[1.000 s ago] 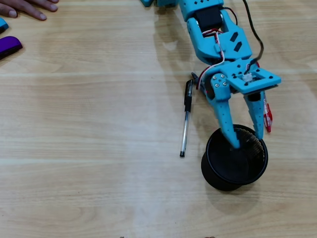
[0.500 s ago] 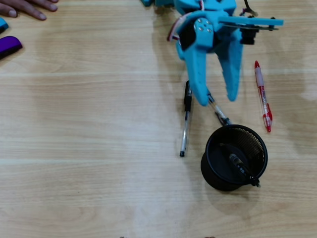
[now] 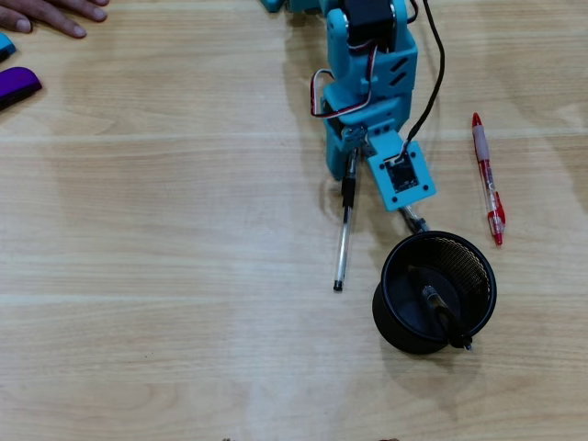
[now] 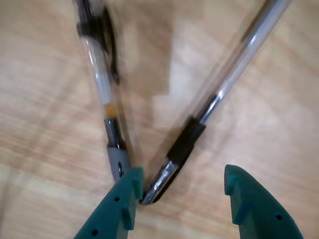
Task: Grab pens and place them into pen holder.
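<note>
In the wrist view my gripper point(image 4: 183, 175) is open, with its teal fingertips point(image 4: 127, 196) low over the table. The capped end of the clear pen with a black cap point(image 4: 227, 82) lies between them, nearer the left tip. A grey-and-clear pen point(image 4: 107, 107) lies blurred beside that tip. In the overhead view the arm point(image 3: 367, 92) hides one of the fingers. The clear pen point(image 3: 343, 243) and the grey-and-clear pen point(image 3: 413, 220) stick out from under it. The red pen point(image 3: 487, 179) lies to the right. A black pen point(image 3: 441, 312) leans inside the black mesh pen holder point(image 3: 393, 317).
A purple rounded object point(image 3: 16, 84) and a blue item point(image 3: 5, 44) lie at the left edge of the overhead view. A person's hand point(image 3: 46, 14) rests at the top left corner. The table is light wood.
My gripper left the pen holder, leaving the black pen inside. It drew back toward the top of the overhead view and tipped down over the ends of the two pens.
</note>
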